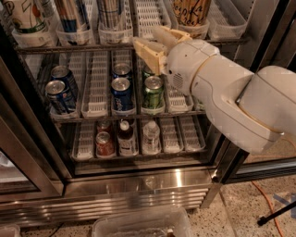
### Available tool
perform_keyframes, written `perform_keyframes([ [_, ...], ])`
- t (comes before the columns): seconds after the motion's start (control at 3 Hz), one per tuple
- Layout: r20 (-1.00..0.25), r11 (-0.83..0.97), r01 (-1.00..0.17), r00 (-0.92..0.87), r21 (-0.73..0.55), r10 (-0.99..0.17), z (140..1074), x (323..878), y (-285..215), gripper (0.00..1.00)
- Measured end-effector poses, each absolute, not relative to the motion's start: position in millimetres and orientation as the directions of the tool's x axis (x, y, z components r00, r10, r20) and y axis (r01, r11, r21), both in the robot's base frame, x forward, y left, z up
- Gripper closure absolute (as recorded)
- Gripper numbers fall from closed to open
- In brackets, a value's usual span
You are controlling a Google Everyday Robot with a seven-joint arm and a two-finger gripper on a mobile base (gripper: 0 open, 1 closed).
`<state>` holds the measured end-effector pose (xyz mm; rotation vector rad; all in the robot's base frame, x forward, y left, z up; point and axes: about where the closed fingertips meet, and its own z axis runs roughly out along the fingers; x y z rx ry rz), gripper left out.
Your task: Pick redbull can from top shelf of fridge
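Obs: gripper (147,37) is hovering at the front edge of the top shelf (147,11), fingers spread apart and holding nothing, in front of an empty white lane. The redbull can (73,16) is standing upright two lanes further toward the shelf's left end, well apart from the fingers, with its top cut off by the upper edge of the view. A striped silver-blue can (110,11) is sitting in the lane between them, and a tan can (192,10) is sitting toward the right end, just beside the wrist. Risks as I am judging them: the fingers are lining up with the wrong lane, so a straight push would be closing on air, or on the striped can if the sideways correction falls short. Sweeping left along the front edge is likely to be catching the raised tray fronts or tipping the striped can, since the cans are tall and slim. The bulky arm (231,97) is filling the right side of the fridge (138,185) opening and hanging close above the green can (152,90) on the rack below; any drop during the shift could be knocking it. A grasp low on the can may be fouling the tray front.
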<state>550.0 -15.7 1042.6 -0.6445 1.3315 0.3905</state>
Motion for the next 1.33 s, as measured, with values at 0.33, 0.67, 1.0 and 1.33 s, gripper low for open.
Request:
perform_keyframes([
  [0.33,-0.973,0.767,-0.607,0.211,-0.208,-0.097,1042.6,550.0,-15.7,0.49],
  [0.67,-0.971,0.749,-0.627,0.220,-0.216,-0.096,1049.3,557.4,0.8,0.36],
  [1.0,-0.969,0.748,-0.626,0.228,-0.219,-0.094,1052.4,562.8,5.8,0.36],
  [1.33,-0.970,0.751,-0.627,0.232,-0.209,-0.076,1055.3,569.3,13.9,0.36],
])
